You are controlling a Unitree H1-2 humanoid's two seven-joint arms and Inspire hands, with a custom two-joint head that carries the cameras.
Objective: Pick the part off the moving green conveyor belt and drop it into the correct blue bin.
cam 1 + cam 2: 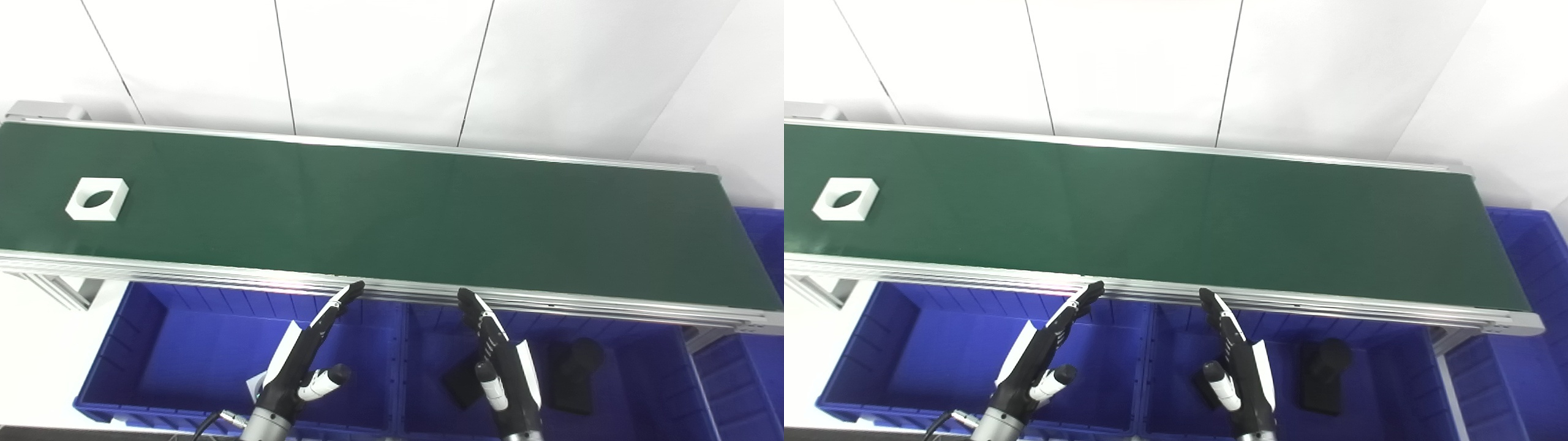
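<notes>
- White part (97, 199): flat square block, matte, with an oval hole through the middle; lies flat on the far left end of the green conveyor belt (392, 220), well apart from both hands.
- Belt: smooth dark green sheet, long, runs left to right, framed by ribbed aluminium rails (551, 303) along its near and far edges.
- Left hand (300, 367): black fingers with white shell panels, extended straight and close side by side, pointing up toward the near rail, thumb stuck out to the side; holds nothing, touches nothing that can be seen.
- Right hand (502, 373): same build, fingers straight and close side by side, thumb apart; empty, tips just below the rail.
- Both hands hover over the blue bins, below the belt's near edge.
- Left blue bin (153, 361): glossy plastic, ribbed walls; a bit of white shows behind the left hand, cannot tell what.
- Middle blue bin (643, 380): holds two dark matte black parts (572, 373), one blocky with a rounded top, the other partly hidden by the right hand.
- Another blue bin (762, 245) at the belt's right end.
- Room: plain white panelled wall (380, 61) behind the belt, thin dark seams.
</notes>
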